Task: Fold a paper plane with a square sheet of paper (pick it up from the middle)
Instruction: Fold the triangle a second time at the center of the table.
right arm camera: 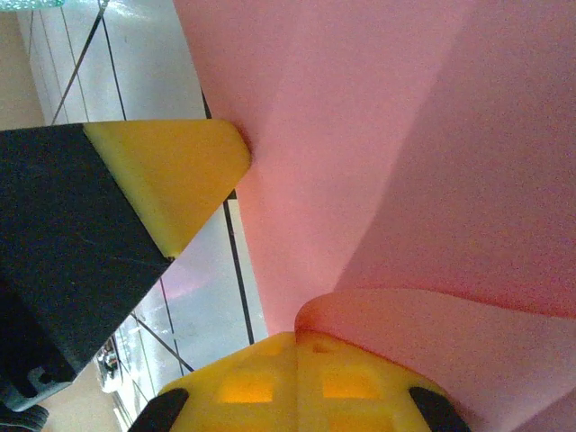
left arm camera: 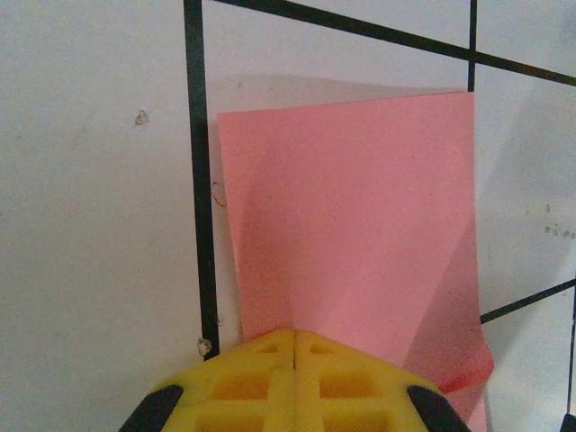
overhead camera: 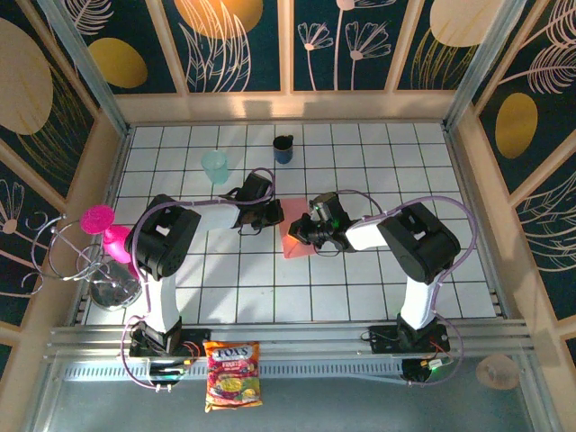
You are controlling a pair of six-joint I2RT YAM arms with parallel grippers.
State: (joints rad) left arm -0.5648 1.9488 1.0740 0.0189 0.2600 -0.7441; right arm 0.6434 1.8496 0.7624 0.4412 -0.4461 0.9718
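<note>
The square sheet of paper is salmon pink and lies near the middle of the tiled table, between the two arms. In the left wrist view the sheet of paper runs away from the yellow fingertips, with a soft crease starting at them. My left gripper is shut at its left edge. My right gripper is shut on the same edge, where the sheet of paper curls up over the jaws. The left gripper's yellow finger touches the sheet close by. From above, my left gripper and my right gripper meet at the sheet's left edge.
A pale teal cup and a dark blue cup stand behind the arms. A magenta goblet hangs on a wire rack at the left edge. A snack bag lies in front of the rail.
</note>
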